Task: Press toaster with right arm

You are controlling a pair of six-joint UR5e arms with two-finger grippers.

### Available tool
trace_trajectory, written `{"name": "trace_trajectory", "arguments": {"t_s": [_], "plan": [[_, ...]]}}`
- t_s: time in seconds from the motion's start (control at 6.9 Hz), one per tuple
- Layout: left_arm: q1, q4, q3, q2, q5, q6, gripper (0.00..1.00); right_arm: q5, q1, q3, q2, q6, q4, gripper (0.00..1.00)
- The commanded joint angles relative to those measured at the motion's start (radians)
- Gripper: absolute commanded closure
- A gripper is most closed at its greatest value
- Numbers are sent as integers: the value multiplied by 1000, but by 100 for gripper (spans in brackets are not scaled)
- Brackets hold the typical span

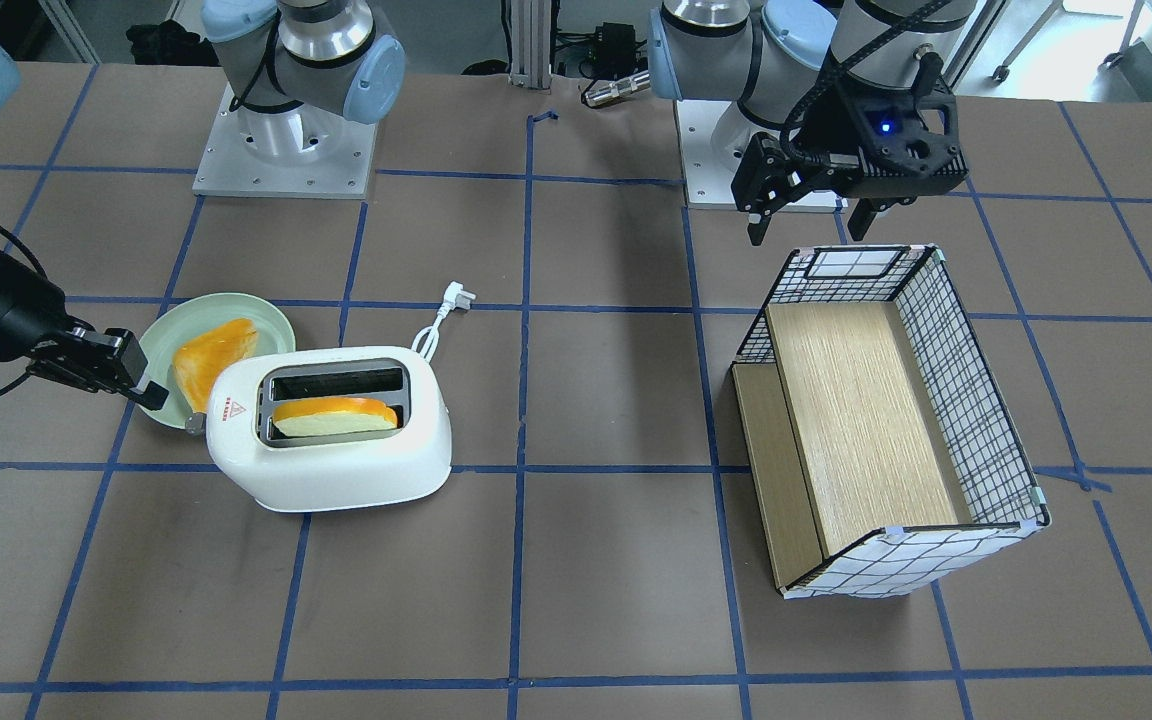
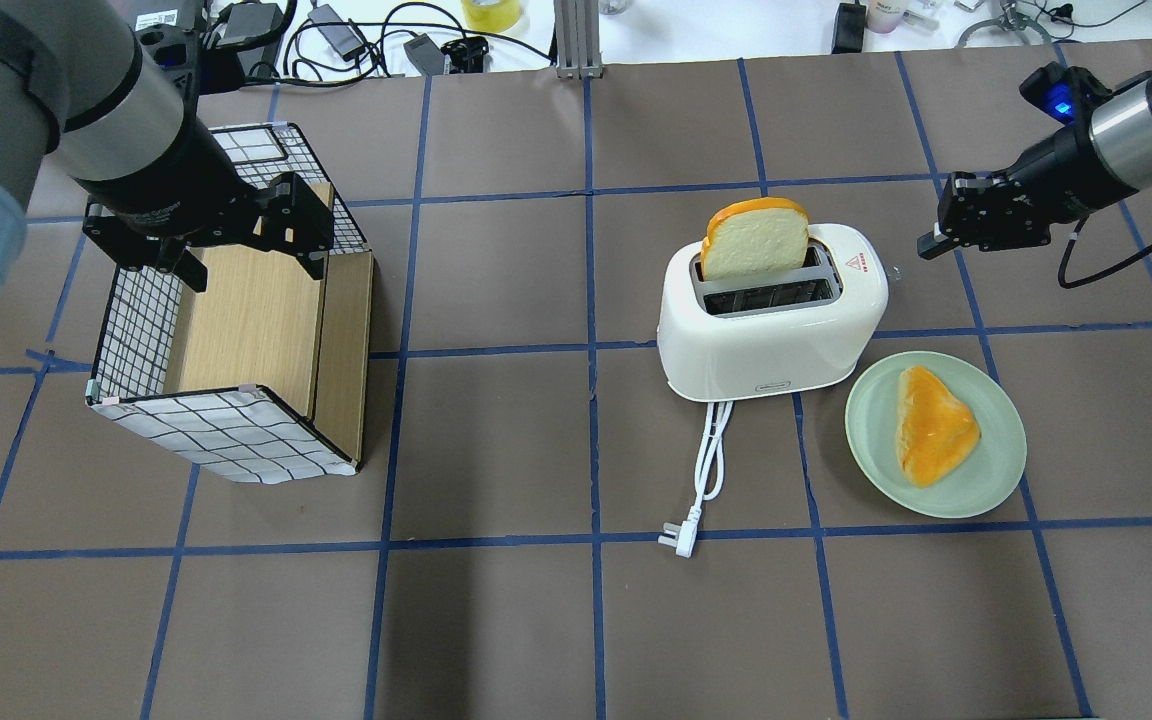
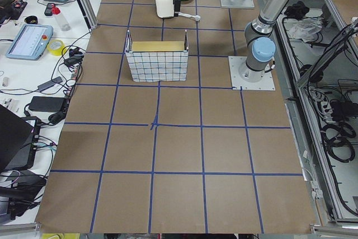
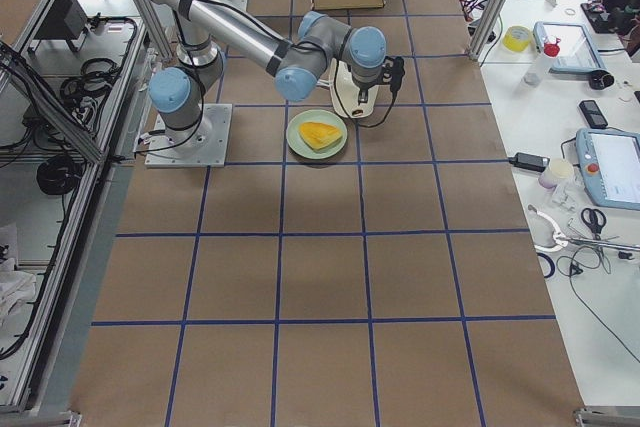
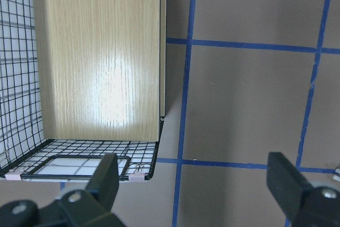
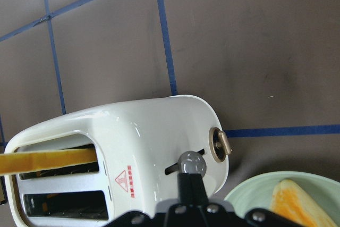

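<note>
The white toaster (image 2: 771, 330) stands mid-table with a bread slice (image 2: 754, 240) upright in its far slot. It also shows in the front view (image 1: 336, 450). My right gripper (image 2: 928, 246) is shut and empty, a short way off the toaster's end, beyond the green plate (image 1: 174, 325). In the right wrist view its shut fingers (image 6: 186, 184) point at the toaster's silver lever (image 6: 191, 164), beside the small knob (image 6: 219, 145). I cannot tell if they touch. My left gripper (image 1: 806, 222) is open and empty above the wire basket (image 1: 966, 400).
The pale green plate (image 2: 991, 470) holds a second toast piece (image 2: 931, 425) right of the toaster. The toaster's white cord and plug (image 2: 704, 470) trail toward my side. The wire basket with wooden shelves (image 2: 226, 440) lies on its side at the left.
</note>
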Motion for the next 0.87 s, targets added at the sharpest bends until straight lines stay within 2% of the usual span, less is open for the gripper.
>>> {"name": "trace_trajectory", "arguments": {"t_s": [0.0, 0.43, 0.72], "plan": [[0, 0, 0, 0, 0, 0, 0, -178, 113, -72, -50, 70, 34, 100], [0, 0, 0, 0, -1, 0, 0, -338, 259, -271, -39, 212, 175, 100], [0, 0, 0, 0, -1, 0, 0, -352, 348, -372, -37, 365, 262, 100]]}}
